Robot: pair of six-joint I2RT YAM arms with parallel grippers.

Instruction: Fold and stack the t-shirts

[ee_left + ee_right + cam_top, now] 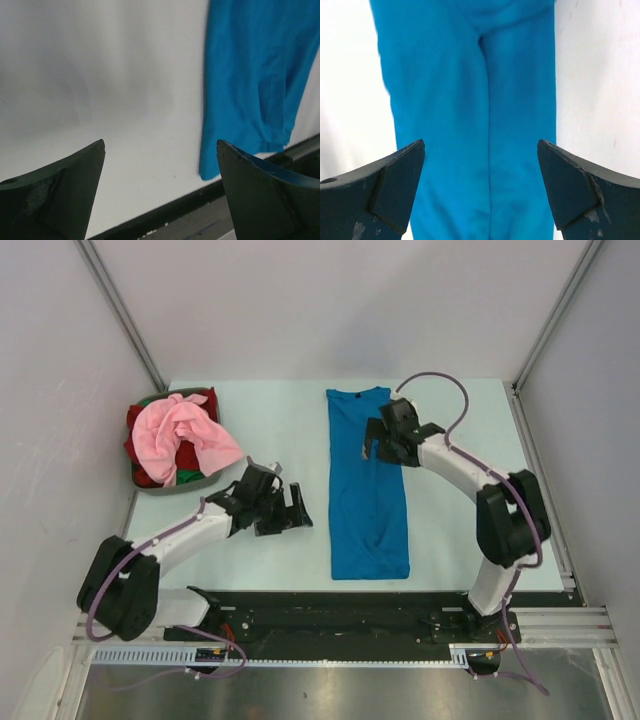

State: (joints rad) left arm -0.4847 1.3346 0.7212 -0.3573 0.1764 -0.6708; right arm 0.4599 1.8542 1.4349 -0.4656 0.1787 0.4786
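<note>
Dark fingers of left gripper (160, 145) and right gripper (480, 145) spread wide, clamped on nothing. Bright blue cloth t-shirt (367, 490) mid-table, apparently folded into a narrow strip; crosswise folds and stacking left. Light pink t-shirt (185, 430) and red t-shirt (135, 440) heaped unfolded in dark grey basket (150, 488). Green cloth (172, 478) mostly hidden.

Blue t-shirt (367, 490): folded lengthwise into a long narrow strip, flat on the worktop (270, 430) right of centre. Neckline at the far end, hem toward the near edge, a few creases low down.

Pink t-shirt (185, 435): crumpled, heaped on the red t-shirt (140, 445) in the basket (175, 487), far left. A scrap of green cloth (188, 478) shows beneath.
</note>
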